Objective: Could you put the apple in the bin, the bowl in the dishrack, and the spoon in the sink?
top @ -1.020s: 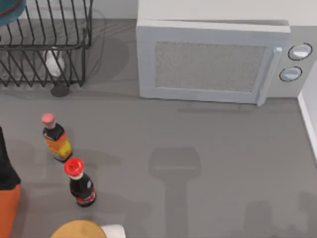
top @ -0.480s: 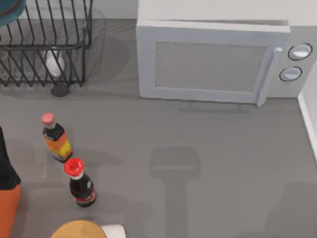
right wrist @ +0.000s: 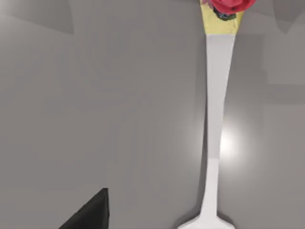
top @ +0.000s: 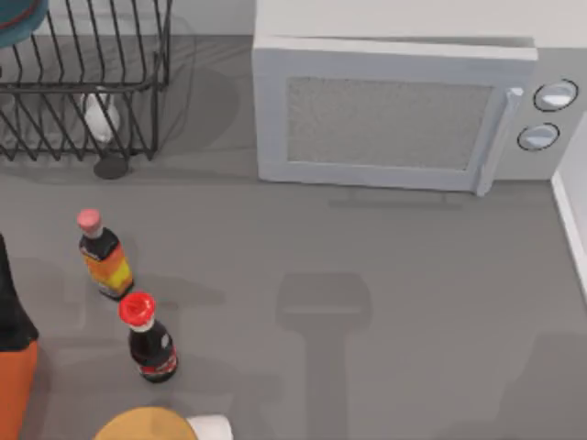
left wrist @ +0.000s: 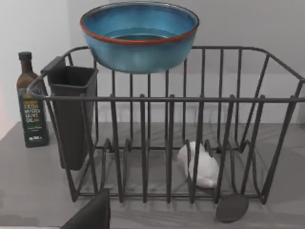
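Observation:
The blue-teal bowl [left wrist: 139, 40] with its reddish rim stands upright over the far top rail of the black wire dishrack [left wrist: 200, 100]; I cannot tell whether it rests on the rail. From above, the bowl [top: 18, 18] is a teal sliver over the dishrack [top: 83, 87] at the far left. A dark part of my left gripper [left wrist: 90, 214] faces the rack's near side. The white spoon [right wrist: 214, 124] lies flat on a grey surface, with a dark part of my right gripper [right wrist: 90, 212] beside its handle. The apple, bin and sink are out of view.
A white microwave [top: 390, 115] stands at the back. Two small bottles [top: 103, 252] [top: 147, 337] stand at the left front. A white lump [left wrist: 200, 164] lies inside the rack, an olive oil bottle [left wrist: 31, 107] beside it. A black and orange shape [top: 14, 357] fills the left edge.
A soft shadow at the table's lower right has drifted to the right and faded. The bottles, rack and microwave have not moved.

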